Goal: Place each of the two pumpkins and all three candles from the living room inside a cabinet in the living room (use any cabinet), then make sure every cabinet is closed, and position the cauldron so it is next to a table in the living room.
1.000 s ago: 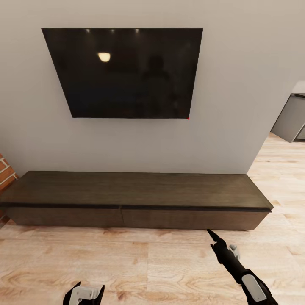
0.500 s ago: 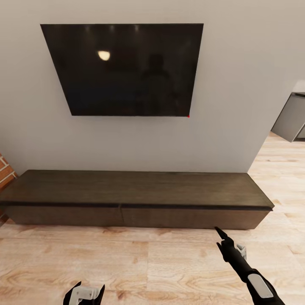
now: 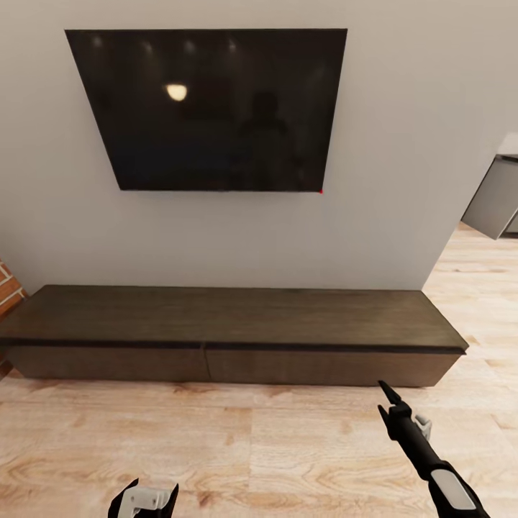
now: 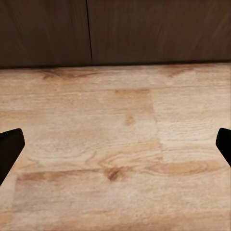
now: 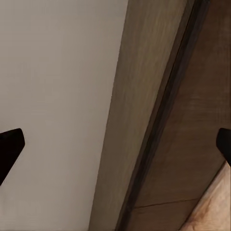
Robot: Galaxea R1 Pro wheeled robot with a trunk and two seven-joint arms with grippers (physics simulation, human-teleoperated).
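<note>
**Dark-brown cabinet shut, both grippers spread over bare floor**

Dark-brown wood: the cabinet [image 3: 230,338] runs across the middle of the head view, low and long, flat top bare, set against a pale grey wall [image 3: 403,144]. Its two plain front panels sit flush, meeting at a vertical seam near centre; both look closed.

A black television [image 3: 208,108] hangs on the wall in the upper half of the frame, above the cabinet. Brick [image 3: 7,291] edges in at mid left. A grey unit [image 3: 496,201] stands at the right edge, well apart from the cabinet.

Light wood-plank floor [image 3: 252,446] fills the lower part of the frame.

Right gripper [image 3: 392,403], lower right, points up toward the cabinet's right front panel, near it but apart. In the right wrist view its dark fingertips [image 5: 9,144] sit at opposite edges of the picture: spread wide, holding nothing, with the cabinet's top edge and the wall between them.

Left gripper [image 3: 144,496], bottom edge left of centre, hangs over the floor. Left wrist view: fingertips [image 4: 9,144] likewise wide apart, empty, with floor and the panel seam ahead.
</note>
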